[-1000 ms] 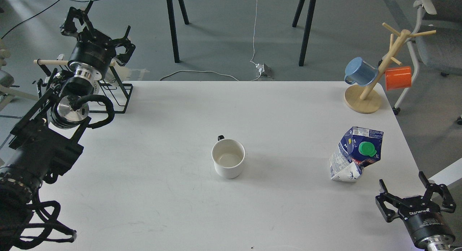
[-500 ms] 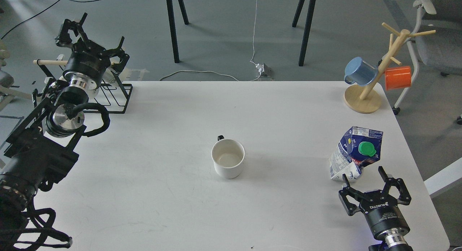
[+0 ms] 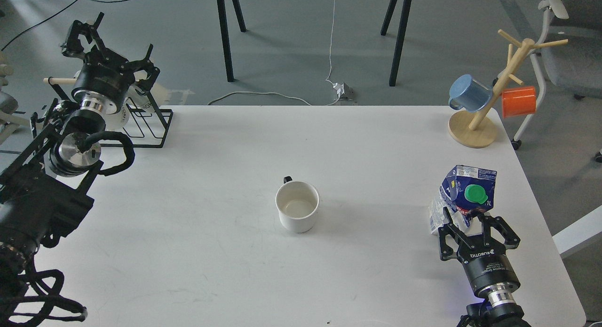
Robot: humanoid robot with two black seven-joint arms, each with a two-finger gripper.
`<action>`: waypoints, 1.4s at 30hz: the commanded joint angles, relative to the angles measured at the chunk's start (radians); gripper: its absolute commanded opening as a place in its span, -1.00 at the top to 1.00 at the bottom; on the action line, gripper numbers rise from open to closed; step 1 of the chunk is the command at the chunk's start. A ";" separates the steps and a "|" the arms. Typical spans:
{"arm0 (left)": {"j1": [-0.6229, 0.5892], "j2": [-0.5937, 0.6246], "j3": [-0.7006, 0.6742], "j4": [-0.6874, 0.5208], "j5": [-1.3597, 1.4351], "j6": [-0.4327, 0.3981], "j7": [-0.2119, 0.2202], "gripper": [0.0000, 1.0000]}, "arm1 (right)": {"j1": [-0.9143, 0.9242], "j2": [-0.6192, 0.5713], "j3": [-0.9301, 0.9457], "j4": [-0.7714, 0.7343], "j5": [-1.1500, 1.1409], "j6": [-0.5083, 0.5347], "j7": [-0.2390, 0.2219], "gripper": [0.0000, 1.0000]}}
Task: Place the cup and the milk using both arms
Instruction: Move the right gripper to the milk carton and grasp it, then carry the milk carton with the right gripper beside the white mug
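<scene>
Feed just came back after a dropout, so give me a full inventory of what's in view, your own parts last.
table: 1, white, fills most of the view
cup: 1, white with dark handle, upright at table centre
milk carton: 1, blue and white with green cap, crumpled, near right table edge
mug tree: 1, wooden, far right table corner
blue mug: 1, hanging on the tree's left
orange mug: 1, hanging on the tree's right
wire rack: 1, black, far left table corner
floor cable: 1, white, beyond the table
left gripper: 1, black, open, raised over the rack
right gripper: 1, black, open, fingers flanking the carton's base
</scene>
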 commanded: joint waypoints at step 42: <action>-0.040 -0.016 0.009 0.006 0.010 0.037 -0.001 -0.99 | 0.212 0.152 -0.365 -0.072 0.012 0.000 -0.004 0.90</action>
